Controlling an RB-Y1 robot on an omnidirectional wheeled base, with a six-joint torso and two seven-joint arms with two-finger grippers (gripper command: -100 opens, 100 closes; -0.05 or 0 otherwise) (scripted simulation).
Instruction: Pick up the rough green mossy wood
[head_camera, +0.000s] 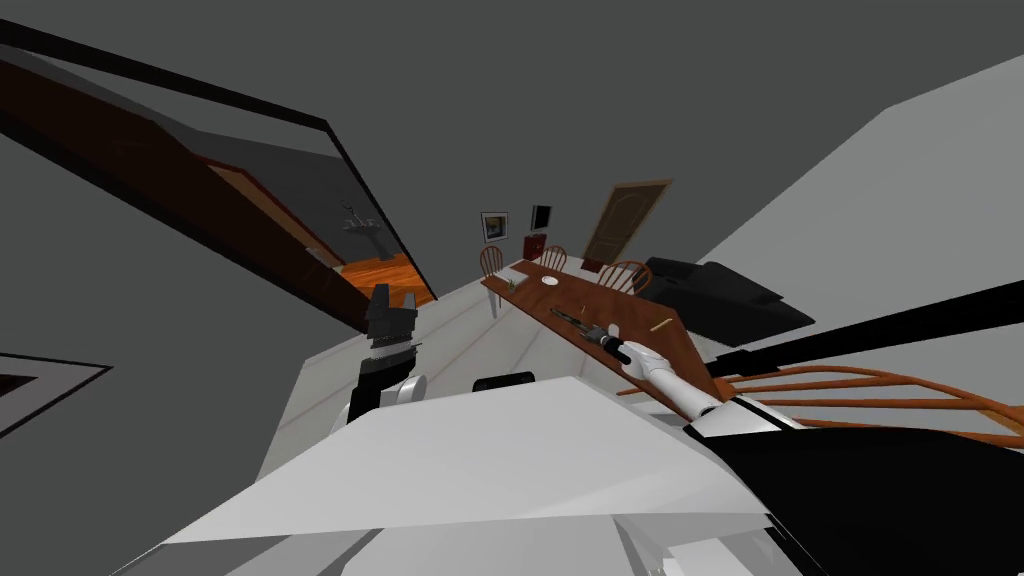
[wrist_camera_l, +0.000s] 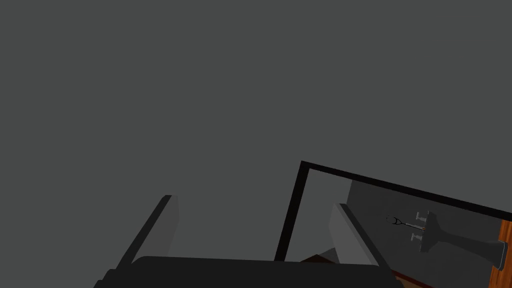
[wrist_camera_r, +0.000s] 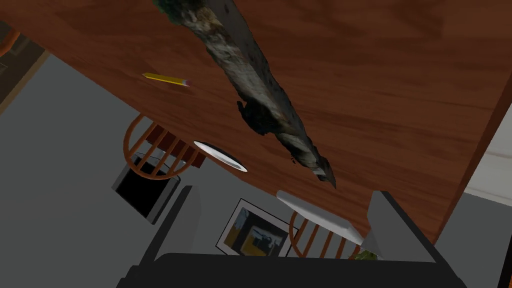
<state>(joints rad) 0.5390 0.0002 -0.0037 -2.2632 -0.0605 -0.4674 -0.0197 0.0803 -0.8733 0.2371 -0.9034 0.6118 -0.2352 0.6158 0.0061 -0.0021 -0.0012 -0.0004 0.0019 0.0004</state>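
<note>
Right tool gapes wide before the mossy wood, whose long axis runs away from it along the table.

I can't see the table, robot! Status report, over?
Right gripper open above brown wooden table. Left gripper open, raised aside. Long rough grey-green mossy wood just ahead of right gripper, ungripped. Yellow pencil lies well clear.

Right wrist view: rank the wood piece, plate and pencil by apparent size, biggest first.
1. mossy wood: by far the largest, running across much of the table.
2-3. white plate and yellow pencil: similar length. The plate is seen nearly edge-on and lies farther along the table, so I won't rank them.
</note>
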